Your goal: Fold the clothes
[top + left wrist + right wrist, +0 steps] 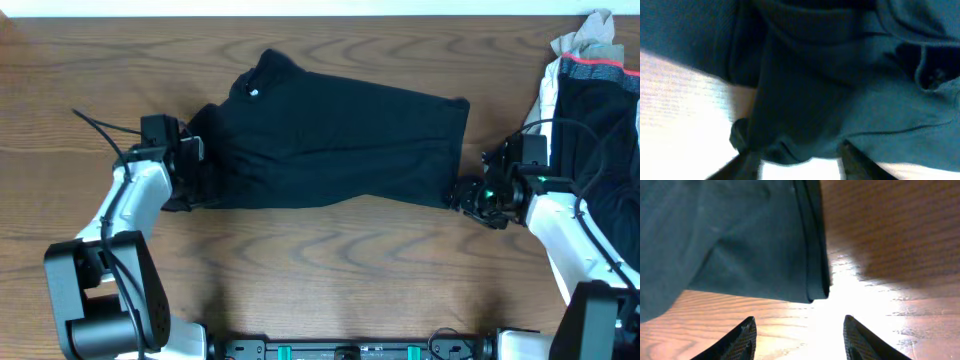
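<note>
Closest to the lens on my right wrist, two dark fingertips (741,339) stand well apart with nothing but bright wood between them, so my right gripper (800,340) is released. Just ahead of those tips lies a doubled corner of the clothes (740,240), a black T-shirt, its stitched hem running up and away along the right edge of the cloth. On my left wrist the picture is dim and blurred: my left gripper (792,167) shows only as two dark shapes at the bottom edge, also spread, with a strip of pale table showing between them. Rumpled black cloth hangs down to their tips, and the left finger (740,150) seems to touch a fold of it. I read that gripper as let go rather than clenched. From overhead, the shirt lies as a long dark band across the middle of the wooden table (320,270), reaching from one of my grippers to the other, bunched at the left end and squarer at the right. A small white logo (252,93) sits near its upper left. A heap of other garments (600,90) lies at the table's far right edge.
</note>
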You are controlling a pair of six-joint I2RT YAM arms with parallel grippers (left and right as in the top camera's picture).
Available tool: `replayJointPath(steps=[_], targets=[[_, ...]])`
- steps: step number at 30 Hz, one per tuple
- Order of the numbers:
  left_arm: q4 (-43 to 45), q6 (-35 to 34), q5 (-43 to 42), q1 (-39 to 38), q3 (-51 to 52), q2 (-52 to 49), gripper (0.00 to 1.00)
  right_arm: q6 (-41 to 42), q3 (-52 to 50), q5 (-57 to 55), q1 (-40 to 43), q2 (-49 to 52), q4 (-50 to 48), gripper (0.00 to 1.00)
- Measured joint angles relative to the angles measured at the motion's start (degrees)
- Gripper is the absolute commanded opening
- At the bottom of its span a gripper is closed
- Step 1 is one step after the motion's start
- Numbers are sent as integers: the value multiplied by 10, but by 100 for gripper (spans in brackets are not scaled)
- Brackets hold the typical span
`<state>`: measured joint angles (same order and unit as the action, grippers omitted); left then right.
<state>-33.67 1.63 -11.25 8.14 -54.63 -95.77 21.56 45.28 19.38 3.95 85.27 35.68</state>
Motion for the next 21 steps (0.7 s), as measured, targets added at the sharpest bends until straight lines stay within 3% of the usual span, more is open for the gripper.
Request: replayJointPath(steps=[2, 9, 10, 13, 15, 17, 19, 21], targets=[[20, 0, 0, 0, 13, 0, 6, -1, 0, -2, 0, 10, 2, 54], [26, 8, 0, 0, 21, 0, 6, -2, 0, 1, -14, 60, -38, 48], [27, 8, 1, 0, 21, 0, 6, -2, 0, 2, -15, 63, -46, 45], [20, 7, 0, 0, 20, 0, 6, -4, 0, 6, -17, 70, -61, 22], [10, 7, 0, 0, 19, 1, 6, -4, 0, 10, -17, 70, -63, 14], [3, 7, 1, 0, 16, 3, 6, -4, 0, 12, -17, 70, -64, 16], [2, 7, 1, 0, 13, 10, 6, -4, 0, 12, -17, 70, -64, 35], [2, 7, 0, 0, 12, 24, 6, -9, 0, 12, -17, 70, -64, 41]])
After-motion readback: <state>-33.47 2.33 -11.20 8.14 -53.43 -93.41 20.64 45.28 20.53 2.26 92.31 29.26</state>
